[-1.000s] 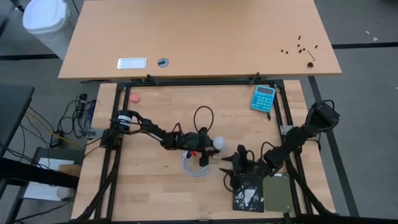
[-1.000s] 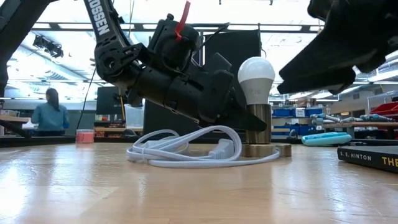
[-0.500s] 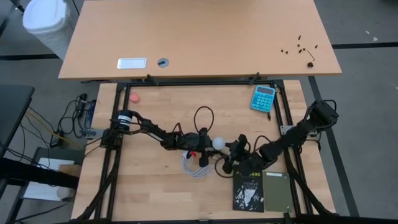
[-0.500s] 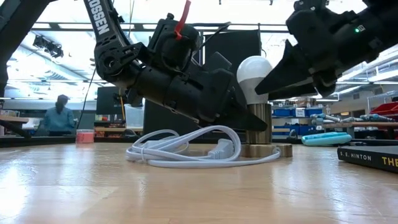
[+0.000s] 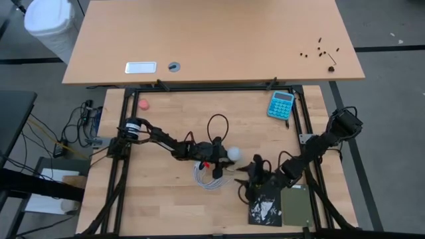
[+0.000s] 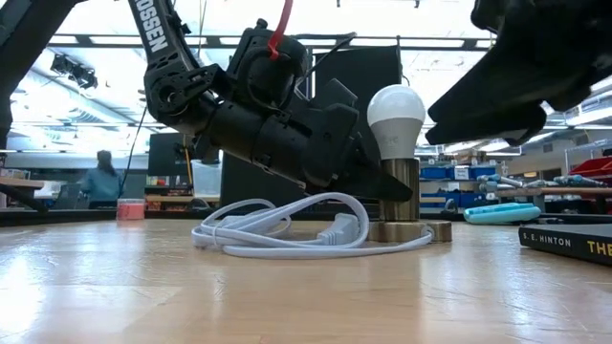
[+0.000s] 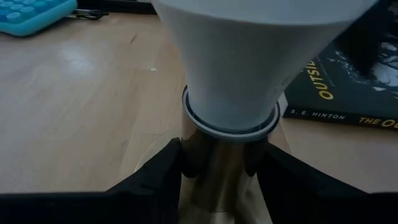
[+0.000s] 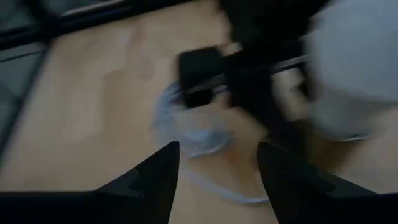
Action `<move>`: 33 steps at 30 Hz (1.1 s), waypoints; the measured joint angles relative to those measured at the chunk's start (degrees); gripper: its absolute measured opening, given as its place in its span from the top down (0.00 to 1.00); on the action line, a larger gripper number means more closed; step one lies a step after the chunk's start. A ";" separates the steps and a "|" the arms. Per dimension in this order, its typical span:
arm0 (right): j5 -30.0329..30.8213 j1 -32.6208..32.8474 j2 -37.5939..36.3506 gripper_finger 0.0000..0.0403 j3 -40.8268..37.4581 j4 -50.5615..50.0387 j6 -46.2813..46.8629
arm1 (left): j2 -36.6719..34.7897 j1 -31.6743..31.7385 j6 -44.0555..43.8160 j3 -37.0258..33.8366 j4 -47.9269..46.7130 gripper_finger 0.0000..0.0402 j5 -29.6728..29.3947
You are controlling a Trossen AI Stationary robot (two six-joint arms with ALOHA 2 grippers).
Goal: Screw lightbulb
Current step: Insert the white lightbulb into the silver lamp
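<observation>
The white lightbulb [image 6: 395, 110] [image 5: 232, 153] stands upright in the top of a metal socket [image 6: 398, 191]; its screw base is hidden inside the barrel. The socket's round foot [image 6: 409, 231] rests on the table. My left gripper [image 5: 223, 158] [image 7: 221, 186] is shut on the socket below the bulb. My right gripper [image 5: 251, 172] [image 6: 449, 122] [image 8: 214, 180] hovers open just right of the bulb, clear of it, with nothing between its fingers. My left gripper pinches the socket's upright metal barrel [image 7: 221, 165] between its two fingers, just under the bulb's collar. The fingers [image 7: 165, 174] come from the table's left, slanting a little downward. The socket stands upright with its foot on the table.
A coiled white cable [image 6: 287, 229] [image 5: 209, 176] lies beside the socket under my left gripper. A dark book [image 5: 265, 206] [image 6: 569, 244] lies near the front right. A blue calculator [image 5: 281, 104] sits at the far right and a small pink thing [image 5: 143, 104] at the far left.
My right gripper went left to the bulb, stood against it half a second ago, then drew back toward the table's right and near edge to where it began. The bulb and socket stay upright.
</observation>
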 joint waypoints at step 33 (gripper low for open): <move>-2.89 -0.43 0.04 0.47 0.00 4.36 -3.53 | 0.02 0.04 -0.19 0.00 0.00 0.54 -0.19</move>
